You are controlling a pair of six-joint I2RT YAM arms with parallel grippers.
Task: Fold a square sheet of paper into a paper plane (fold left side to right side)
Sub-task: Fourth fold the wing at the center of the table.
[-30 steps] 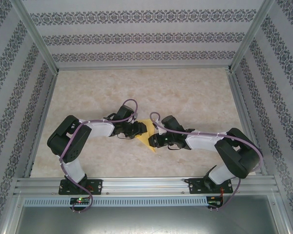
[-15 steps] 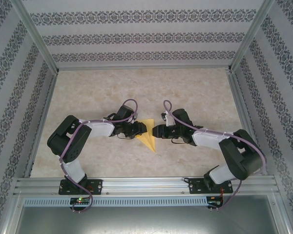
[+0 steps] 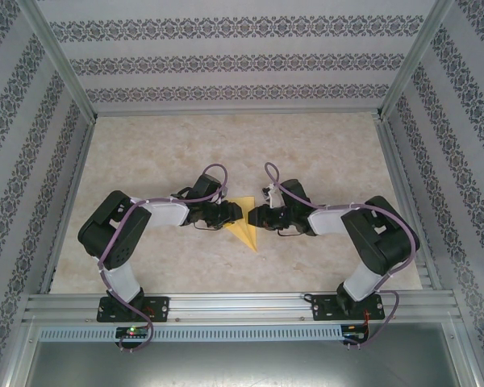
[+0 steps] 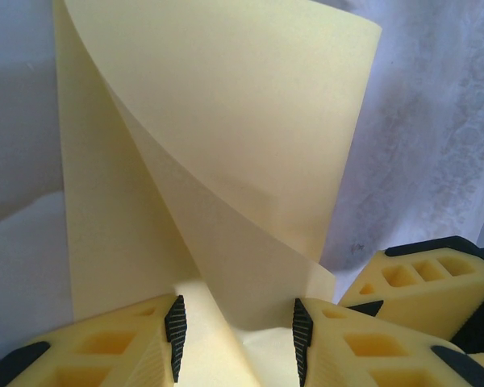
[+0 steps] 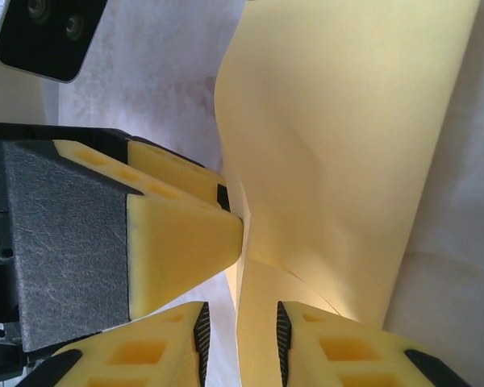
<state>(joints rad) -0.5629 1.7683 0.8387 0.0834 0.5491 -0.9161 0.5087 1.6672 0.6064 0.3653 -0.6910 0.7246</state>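
From above, the tips of the left claw (image 3: 235,213) are lost under the wrist of the left arm (image 3: 157,214), so its opening cannot be read there. In the left wrist view its two ribbed pads (image 4: 176,334) are seen set part-way apart (spread, not pinching), with a curled fold of the sheet of paper (image 3: 246,231) lying across the gap. The finger ends are in view above the lower edge, but whether they bear on the paper cannot be told.

The sheet is found mid-surface (image 3: 161,153), between the two claws. From above a yellow triangle is seen with its point toward the arm bases, its side edges partly covered by the claws. Its full outline is cut off in both wrist views.

The right claw (image 3: 255,216) is likewise crowded from above by the wrist of the right arm (image 3: 335,219). In the right wrist view its pads (image 5: 281,339) are held a little apart. A raised flap is passed between them, with bare surface seen beside it, so nothing is clamped. A finger of the left claw is seen there at the flap's edge.

Counted: one sheet, two arms, two claws, two pads to each claw.
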